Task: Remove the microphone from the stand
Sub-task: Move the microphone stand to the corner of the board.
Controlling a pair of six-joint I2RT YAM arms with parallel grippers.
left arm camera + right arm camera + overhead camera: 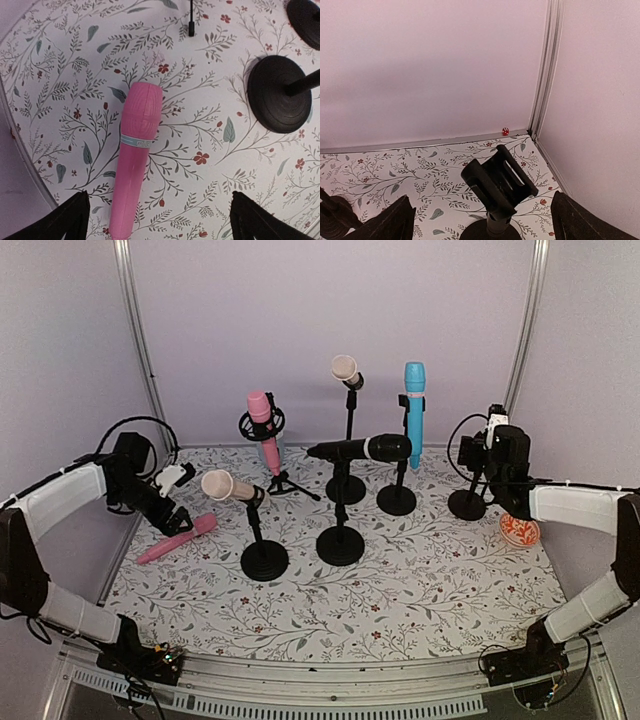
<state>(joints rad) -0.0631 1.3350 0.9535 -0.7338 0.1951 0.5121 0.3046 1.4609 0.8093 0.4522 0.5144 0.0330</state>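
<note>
While the left gripper (158, 194) is moving away from the pink microphone (137, 150), its fingers (70, 220) are standing wide apart on either side of the handle and gripping nothing. The pink microphone is lying flat on the worktop (420, 580) near the left edge, free of any holder.

Over by the far right corner, the right gripper (481, 196) is facing the clip (497, 180) of the empty stand (467, 502). Its fingers are also spread wide, flanking the clip without pinching it, and the clip is carrying nothing.

Judging from the bare clip and the loose microphone, the removal itself is looking finished and the letting go is done, with both open arms already moving away.

What is coming next is probably the rest of a clean retreat. The left arm is needing to rise straight up so that neither finger nudges the pink microphone into a roll. The right arm is needing to back away from the clip without hooking it and tipping the stand.

Toward the middle of the worktop, a beige microphone (228, 485), a black microphone (360, 449) and a blue microphone (414, 410) are sitting on stands of their own. The beige one is standing near the left gripper, so any sideways swing there is risking a knock.
</note>
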